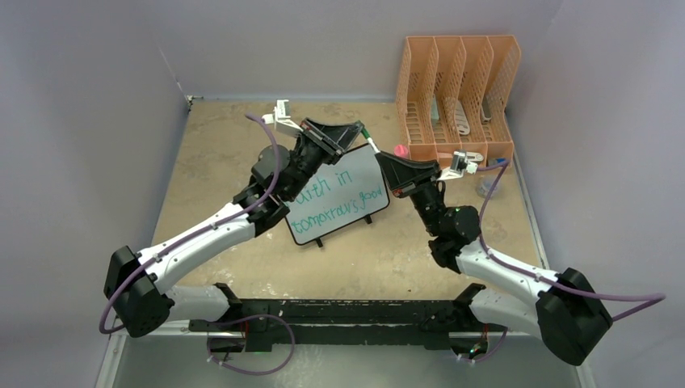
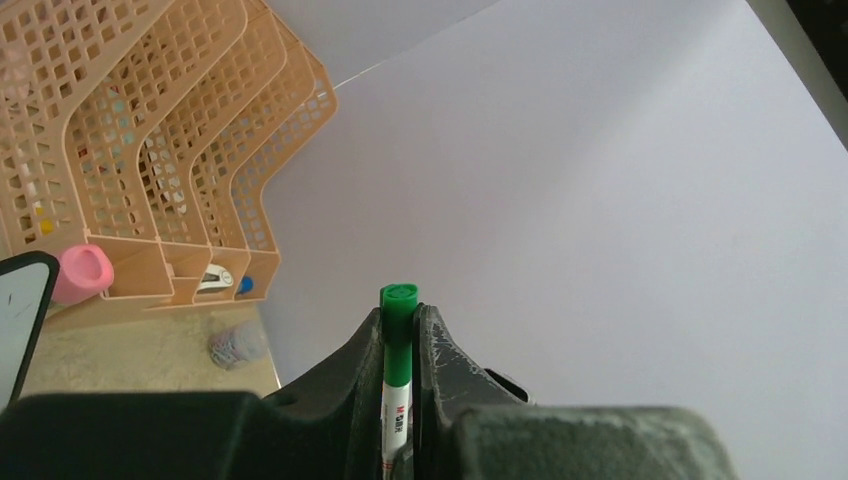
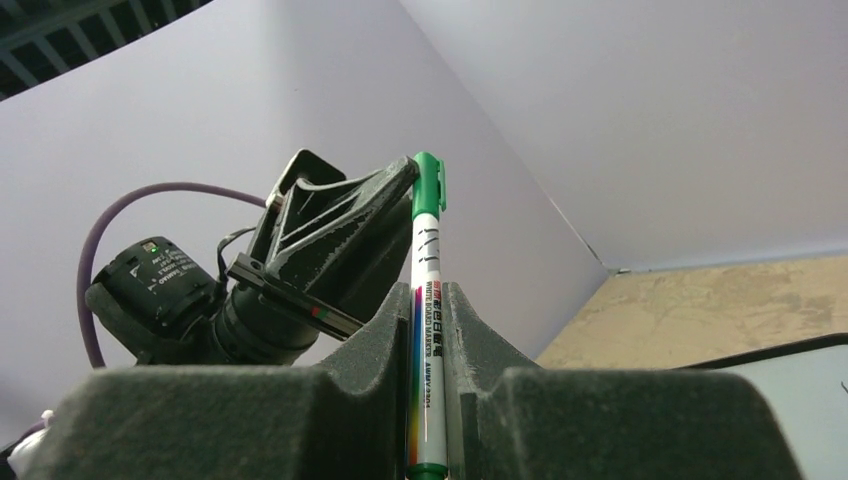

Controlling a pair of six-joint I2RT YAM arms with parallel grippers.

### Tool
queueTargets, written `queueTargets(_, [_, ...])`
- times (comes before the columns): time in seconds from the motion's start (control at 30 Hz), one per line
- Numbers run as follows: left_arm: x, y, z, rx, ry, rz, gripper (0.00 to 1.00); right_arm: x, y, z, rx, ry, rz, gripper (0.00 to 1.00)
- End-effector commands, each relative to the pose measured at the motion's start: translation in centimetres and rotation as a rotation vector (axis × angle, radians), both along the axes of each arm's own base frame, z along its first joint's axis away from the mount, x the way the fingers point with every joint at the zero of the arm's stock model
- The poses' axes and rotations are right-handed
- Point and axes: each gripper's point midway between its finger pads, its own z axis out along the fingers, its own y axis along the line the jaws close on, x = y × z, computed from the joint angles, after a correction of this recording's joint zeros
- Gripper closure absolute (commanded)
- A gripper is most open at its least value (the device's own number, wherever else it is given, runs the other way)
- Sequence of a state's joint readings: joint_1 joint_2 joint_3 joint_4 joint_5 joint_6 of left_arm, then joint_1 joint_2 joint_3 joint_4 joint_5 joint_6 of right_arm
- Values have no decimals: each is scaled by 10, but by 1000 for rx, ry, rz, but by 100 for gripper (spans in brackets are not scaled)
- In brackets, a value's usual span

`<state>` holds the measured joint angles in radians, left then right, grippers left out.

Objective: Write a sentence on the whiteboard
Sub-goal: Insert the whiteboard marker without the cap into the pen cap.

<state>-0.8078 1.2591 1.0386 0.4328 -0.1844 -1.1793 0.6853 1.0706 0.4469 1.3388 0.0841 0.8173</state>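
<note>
The whiteboard lies tilted in the middle of the table, and the sentence runs across it in two lines of green lettering. Just past its far right corner a green-capped white marker hangs in the air between both arms. My left gripper is shut on the cap end, and the white barrel shows down through its jaw gap. My right gripper is shut on the barrel, with the cap touching the left fingertips. The board's corner shows at the left wrist view's left edge.
An orange slotted file organizer stands at the back right, close behind the right gripper. A pink object sits by its near left corner. A small clear cup lies on the table to the right. Grey walls enclose the table.
</note>
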Motion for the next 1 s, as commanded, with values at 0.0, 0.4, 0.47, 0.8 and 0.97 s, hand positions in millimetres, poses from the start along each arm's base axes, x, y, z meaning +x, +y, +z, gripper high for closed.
queueTargets(0.0, [-31,-16,-1,19,-17,-129,83,-14,-7,41,64,-115,4,100])
queueTargets(0.4, [-10,4,15,138,115,26,48,-12,-11,28,-3,-109,-46,100])
queueTargets(0.47, [-8,5,11,179,148,41,47,-11,-10,25,-17,-109,-50,100])
queueTargets(0.8, [4,2,6,259,227,77,47,-11,-5,21,-45,-119,-35,100])
queueTargets(0.97, [8,0,9,270,222,87,49,-12,-4,21,-51,-121,-31,100])
